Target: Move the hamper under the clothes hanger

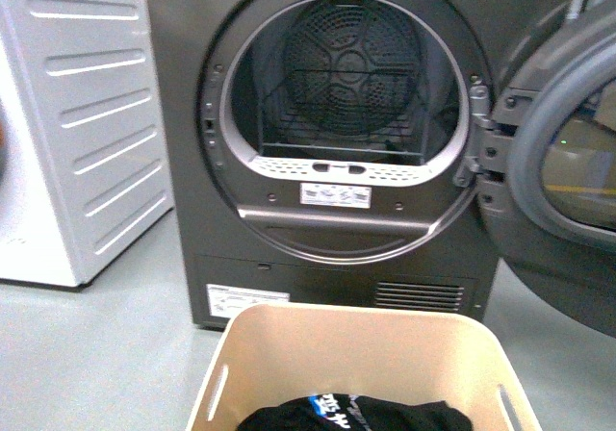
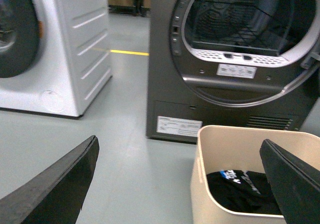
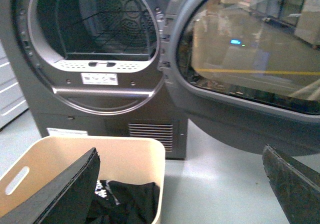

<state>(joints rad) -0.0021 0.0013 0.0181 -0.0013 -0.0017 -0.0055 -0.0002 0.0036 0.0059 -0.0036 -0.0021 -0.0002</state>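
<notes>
The beige hamper point(image 1: 366, 340) stands on the floor right in front of the dark grey dryer, with black clothing point(image 1: 351, 416) lying inside it. Its rim also shows in the left wrist view as the hamper point(image 2: 200, 149) and in the right wrist view as the hamper point(image 3: 157, 159). My left gripper point(image 2: 182, 184) is open and straddles the hamper's left wall. My right gripper point(image 3: 180, 184) is open too, spanning the hamper's right wall and bare floor. The clothes hanger is out of view.
The dark grey dryer point(image 1: 192, 114) stands close ahead with its drum open. Its round door point(image 1: 568, 162) swings out to the right. A white machine point(image 1: 77, 142) stands on the left. Grey floor point(image 2: 125, 149) lies between them and beside the hamper.
</notes>
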